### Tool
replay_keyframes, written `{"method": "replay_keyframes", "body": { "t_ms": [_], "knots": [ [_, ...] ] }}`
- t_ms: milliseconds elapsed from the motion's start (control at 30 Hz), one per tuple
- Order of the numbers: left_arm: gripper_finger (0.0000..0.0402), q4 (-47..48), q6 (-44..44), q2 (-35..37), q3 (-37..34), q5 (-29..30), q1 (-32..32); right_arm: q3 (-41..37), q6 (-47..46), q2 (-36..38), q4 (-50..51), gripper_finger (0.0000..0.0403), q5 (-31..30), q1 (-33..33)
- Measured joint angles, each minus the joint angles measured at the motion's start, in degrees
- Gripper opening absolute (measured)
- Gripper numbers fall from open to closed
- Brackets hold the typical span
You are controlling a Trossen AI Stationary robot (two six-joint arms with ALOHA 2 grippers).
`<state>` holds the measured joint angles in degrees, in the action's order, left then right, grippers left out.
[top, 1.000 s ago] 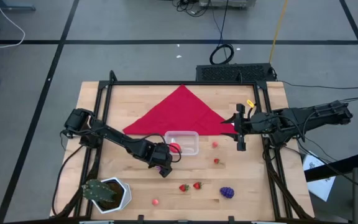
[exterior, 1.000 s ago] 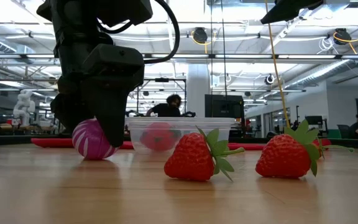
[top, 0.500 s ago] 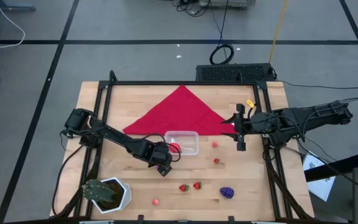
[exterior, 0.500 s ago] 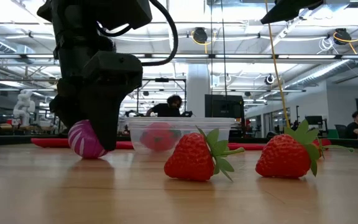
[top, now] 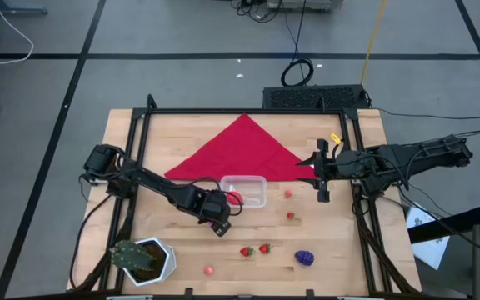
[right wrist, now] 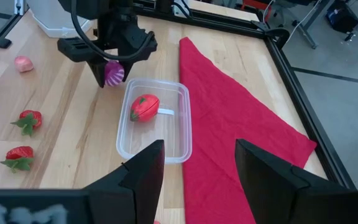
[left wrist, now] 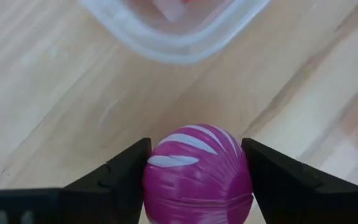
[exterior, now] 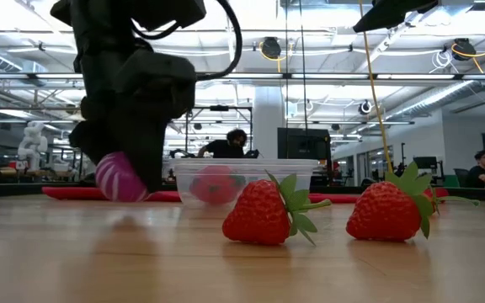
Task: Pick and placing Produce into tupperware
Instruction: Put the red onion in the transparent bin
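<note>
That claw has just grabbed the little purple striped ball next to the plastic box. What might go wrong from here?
The left gripper pinches the round purple striped ball only at its sides, so it might slip out.

The tupperware is light and very close; a low swing could knock its rim and push it.

A red fruit already lies in the tub, so the ball could bounce off it and roll out.

Bright, even overhead ceiling light; soft shadows, blurred wrist-view foreground.
</note>
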<state>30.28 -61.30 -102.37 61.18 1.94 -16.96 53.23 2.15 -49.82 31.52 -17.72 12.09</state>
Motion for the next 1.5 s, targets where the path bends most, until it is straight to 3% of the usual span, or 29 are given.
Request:
{"method": "replay_keyframes", "body": {
  "t_ms": [233, 633, 867, 1500],
  "knots": [
    [0.0232, -0.26, -0.06, 0.07, 0.01, -0.43, -0.03, 0.0, 0.0, 0.0, 0.01, 0.0187, 0.0, -0.01],
    [0.0292, -0.23, 0.66, 1.82, 0.16, -6.47, -0.03, 0.0, 0.0, 0.0, -0.02, 0.0187, 0.0, 0.01],
    [0.0297, 3.4, -0.78, 6.08, 0.09, -3.64, -0.74, 0.0, -0.02, 0.02, 0.03, 0.0187, 0.0, 0.01],
    [0.0299, 4.22, -0.3, 5.97, 0.12, -1.87, -0.82, 0.0, -0.09, 0.0, 0.03, 0.0187, 0.0, 0.01]
  ]
}}
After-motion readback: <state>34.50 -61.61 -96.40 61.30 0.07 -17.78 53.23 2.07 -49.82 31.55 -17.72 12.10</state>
